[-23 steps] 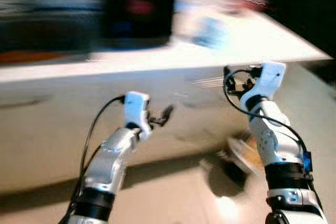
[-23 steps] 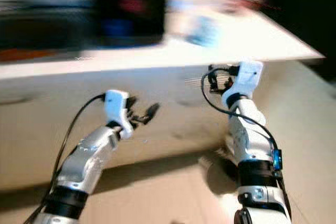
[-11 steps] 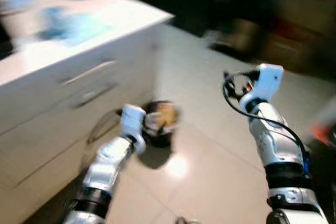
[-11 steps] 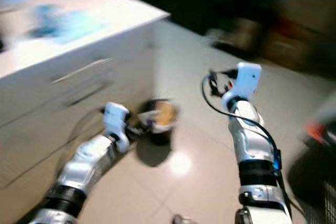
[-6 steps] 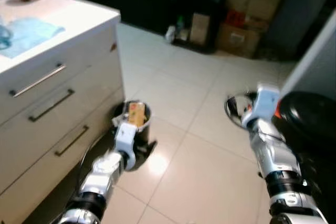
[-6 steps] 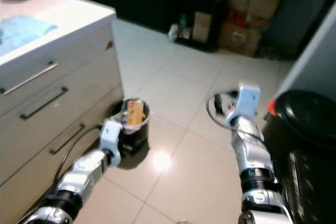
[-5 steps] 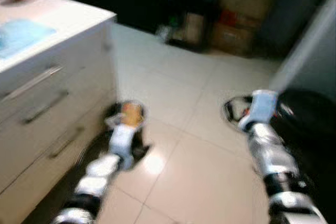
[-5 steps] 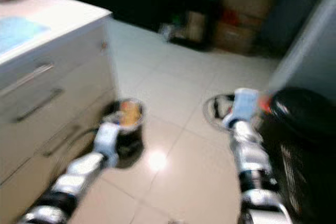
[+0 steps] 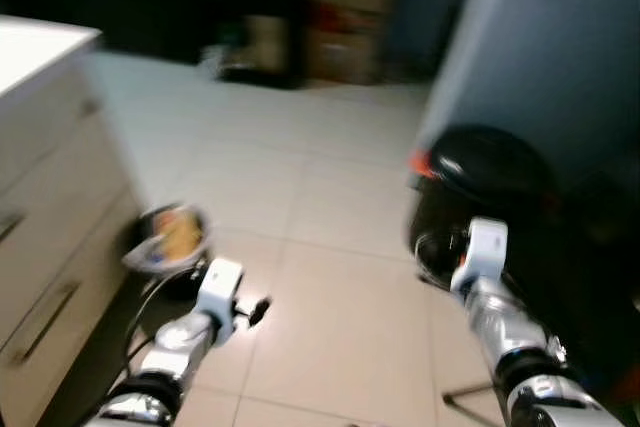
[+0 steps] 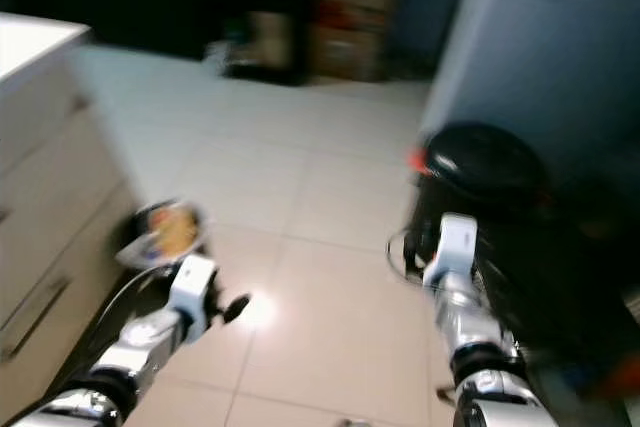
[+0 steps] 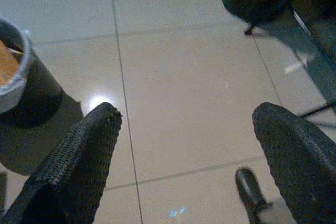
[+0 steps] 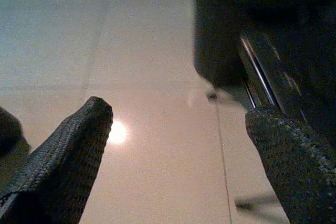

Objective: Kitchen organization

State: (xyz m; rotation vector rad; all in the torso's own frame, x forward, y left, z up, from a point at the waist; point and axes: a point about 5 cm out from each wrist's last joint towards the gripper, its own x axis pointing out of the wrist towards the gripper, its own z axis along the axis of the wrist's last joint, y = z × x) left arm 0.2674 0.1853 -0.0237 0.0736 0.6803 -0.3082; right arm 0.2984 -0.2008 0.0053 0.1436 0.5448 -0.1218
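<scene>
Drawer cabinet [image 9: 40, 277] at far left; small bin [image 9: 168, 247] on the floor [image 9: 330, 247] just beside it. Large lidded bin [image 9: 480, 197] stands right, well apart. Boxes [image 9: 345, 47] sit behind, at the far wall.

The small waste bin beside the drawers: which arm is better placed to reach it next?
Probably the left. The left gripper hangs open just beside the small waste bin, on the robot's left. The right gripper, also open, is over by the big black bin.
</scene>
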